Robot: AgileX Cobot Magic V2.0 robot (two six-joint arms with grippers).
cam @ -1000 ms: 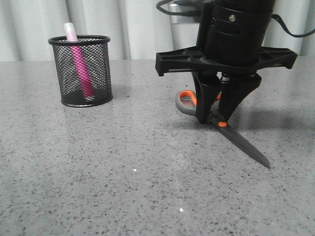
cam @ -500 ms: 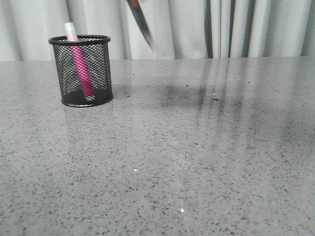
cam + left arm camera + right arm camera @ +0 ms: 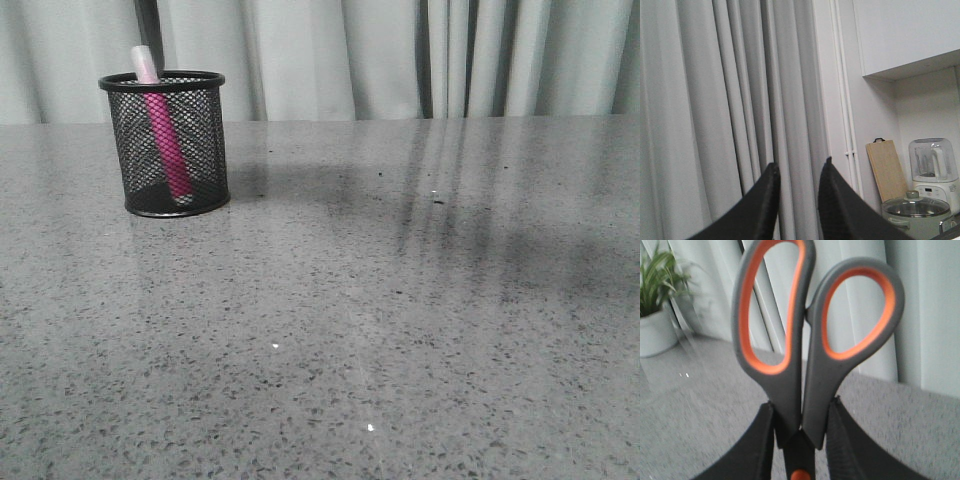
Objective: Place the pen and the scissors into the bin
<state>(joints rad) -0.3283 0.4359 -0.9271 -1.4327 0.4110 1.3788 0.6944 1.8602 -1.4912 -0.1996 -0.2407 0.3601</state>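
Scissors (image 3: 805,340) with dark grey, orange-lined handles are clamped by the right gripper (image 3: 799,440) just above the orange pivot, loops standing clear of the fingers; a dark blade tip (image 3: 150,35) hangs over the black mesh bin (image 3: 200,150). Inside the bin, standing on the grey speckled surface (image 3: 400,330), leans the pink pen (image 3: 165,135). The left gripper (image 3: 797,200) is raised toward the curtain, fingers slightly apart and empty.

Black wire-mesh bin (image 3: 168,143) stands upright. Inside it, a magenta pen (image 3: 165,135) leans, pale cap poking above the rim. Grey scissors (image 3: 805,350) with orange-lined loops, handles together, hang above the bin, blade tip (image 3: 150,35) just behind its rim.
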